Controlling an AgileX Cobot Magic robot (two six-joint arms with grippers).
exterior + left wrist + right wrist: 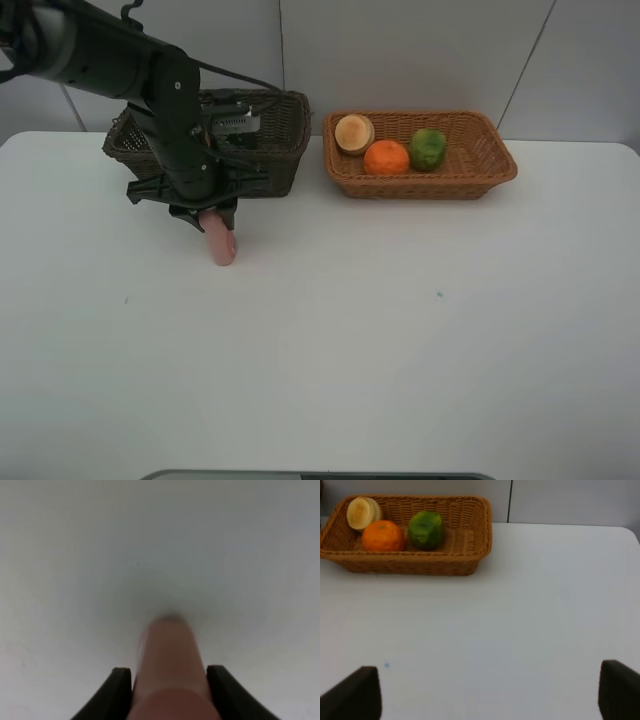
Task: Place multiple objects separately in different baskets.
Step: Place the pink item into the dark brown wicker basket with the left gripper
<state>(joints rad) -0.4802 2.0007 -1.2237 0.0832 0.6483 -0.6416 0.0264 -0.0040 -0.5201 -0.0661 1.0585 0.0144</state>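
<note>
So the pink bottle (222, 243) is standing upright on the white table (400, 350), just in front of the dark brown basket (280, 150), roughly at 10 o'clock from the table's middle. The left gripper (206, 215) has its jaws clamped on either side of it (the wrist camera shows the black fingers (118, 690) pressed right against the pink body), so that's a grip on the bottle, narrow-ish jaws.

My guess on handling: smooth plastic, rigid, probably light, and round enough to roll or twist if squeezed off-centre. Taking it by its upper end looks like the sane spot, though a cap I can't make out from here.

Over at 1 o'clock the light tan basket (480, 170) already has the orange (386, 157), the green fruit (428, 148) and the peach-like fruit (354, 133) sitting together. The right gripper (490, 692) is spread wide over bare table, holding nothing.
</note>
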